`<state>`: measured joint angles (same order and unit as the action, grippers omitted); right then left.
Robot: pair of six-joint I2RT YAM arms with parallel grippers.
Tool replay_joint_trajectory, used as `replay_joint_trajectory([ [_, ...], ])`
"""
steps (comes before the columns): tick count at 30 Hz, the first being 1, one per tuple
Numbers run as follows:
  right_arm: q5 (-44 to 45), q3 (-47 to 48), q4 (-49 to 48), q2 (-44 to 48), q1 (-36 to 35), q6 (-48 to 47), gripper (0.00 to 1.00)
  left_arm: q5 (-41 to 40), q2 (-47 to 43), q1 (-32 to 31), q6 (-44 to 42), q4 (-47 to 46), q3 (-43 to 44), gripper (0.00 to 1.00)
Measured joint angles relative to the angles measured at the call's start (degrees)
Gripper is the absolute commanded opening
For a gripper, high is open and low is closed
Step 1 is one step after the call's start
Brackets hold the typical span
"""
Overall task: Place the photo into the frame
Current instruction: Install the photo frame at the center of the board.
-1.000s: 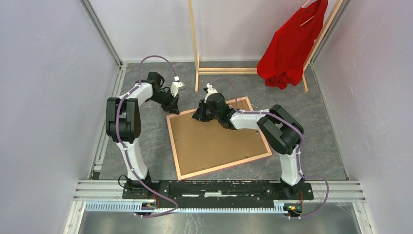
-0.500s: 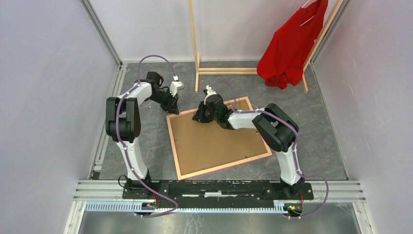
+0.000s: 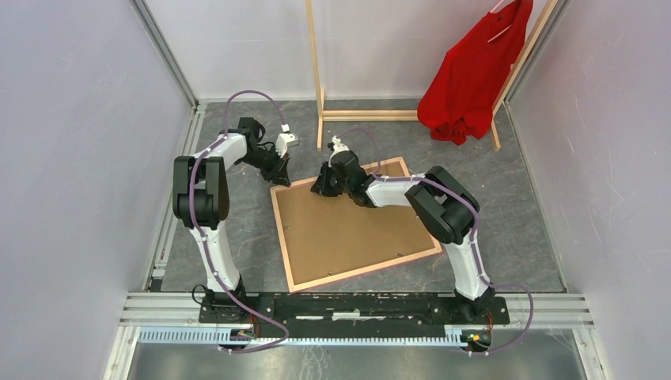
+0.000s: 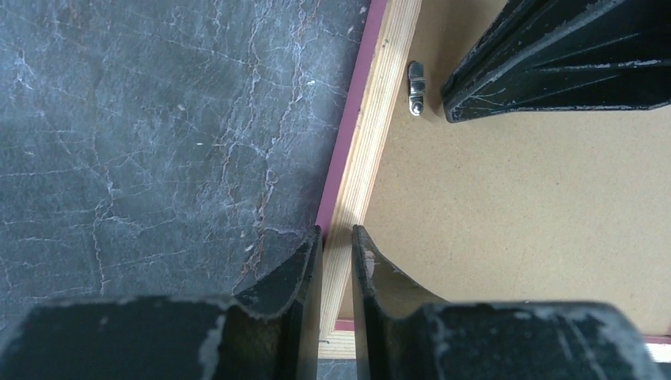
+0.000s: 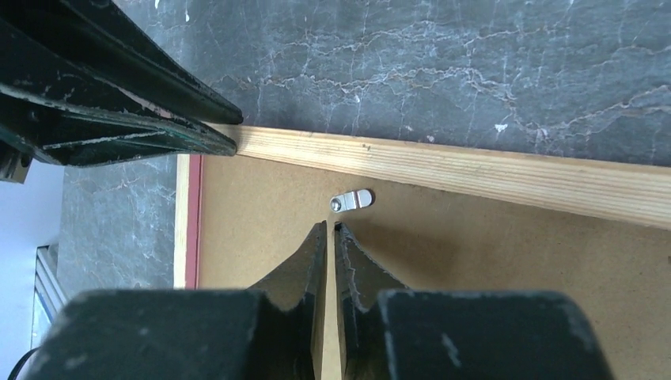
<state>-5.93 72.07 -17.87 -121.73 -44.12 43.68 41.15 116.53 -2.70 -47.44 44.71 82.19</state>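
Lying backing-up, the frame (image 3: 356,233) sits just beneath the right gripper (image 5: 331,226).

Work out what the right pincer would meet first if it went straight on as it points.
Probably the metal clip just ahead of the right pincer, on the board; beyond it, the wooden edge of the frame. Depth is unclear: its tips may touch the board first.

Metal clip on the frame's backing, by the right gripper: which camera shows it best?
Right wrist: the clip lies sharp and whole just ahead of the right gripper. Left wrist shows it smaller, beside the frame. Top view: cannot make it out.
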Motion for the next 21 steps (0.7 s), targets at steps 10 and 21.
replay_joint_trajectory([
  [10,2.99,2.21,2.05,-0.83,0.02,-1.09,0.11,0.5,0.0,0.11,-0.72,-0.09,0.0,0.2],
  [21,3.19,3.15,2.1,-1.46,0.04,-1.33,0.11,0.79,0.0,0.13,-1.66,-0.11,-0.02,0.19],
])
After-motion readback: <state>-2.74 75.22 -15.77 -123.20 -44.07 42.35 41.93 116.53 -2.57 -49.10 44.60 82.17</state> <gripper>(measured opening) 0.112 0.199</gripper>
